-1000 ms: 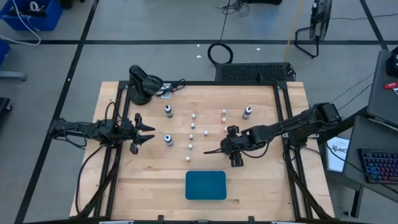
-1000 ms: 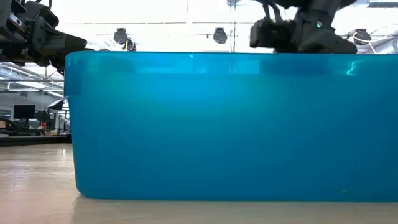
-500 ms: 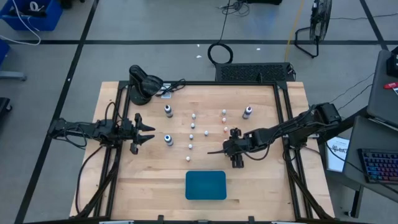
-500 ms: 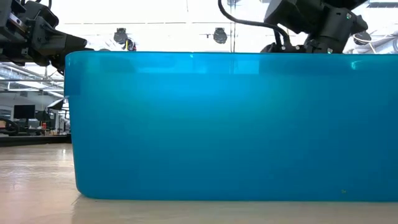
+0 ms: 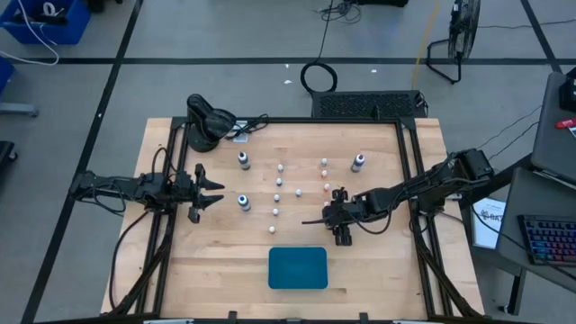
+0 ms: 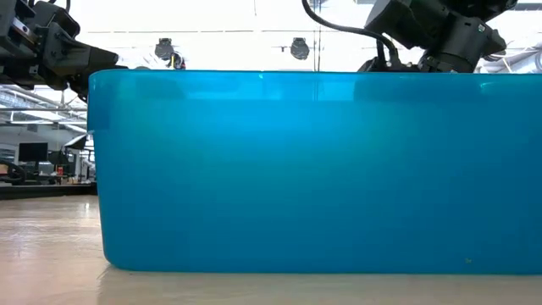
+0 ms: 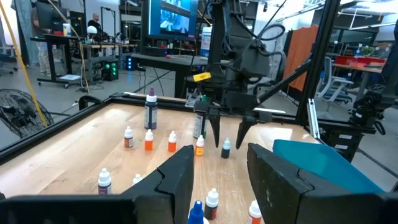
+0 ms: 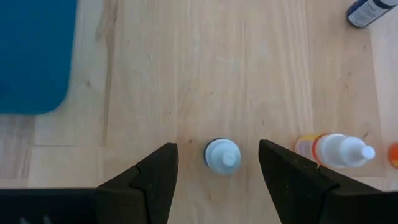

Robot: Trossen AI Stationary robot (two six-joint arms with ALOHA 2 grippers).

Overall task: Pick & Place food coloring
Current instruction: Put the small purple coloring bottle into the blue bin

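Table (image 5: 378, 261) first: pale wood inside a dark frame, with the flat teal tray (image 5: 298, 267) near its front edge and the food coloring (image 5: 276, 197) scattered across the middle, tiny white-capped droppers in loose rows and a few taller bottles such as the dark one (image 5: 358, 162) toward the back. The left gripper (image 5: 212, 191) waits at the left side of the table, its fingers (image 7: 177, 177) parted with nothing between them, pointing toward the nearest taller bottle (image 5: 243, 202). The right gripper (image 5: 331, 214) is the one at work, low over the right end of the scattered bottles; seen from its wrist, its fingers (image 8: 155, 171) stand apart on either side of a small blue-capped dropper (image 8: 222, 154), not touching it, with an orange bottle (image 8: 336, 150) standing just beside one finger. I would say the step in hand is the approach to that dropper; the next move calls for a straight descent and a gentle close, since the bottle looks light and tippy and the orange neighbour is close enough to be nudged. From table height the tray blocks nearly everything, so the bottles are hidden there and only bits of the arms show above it.
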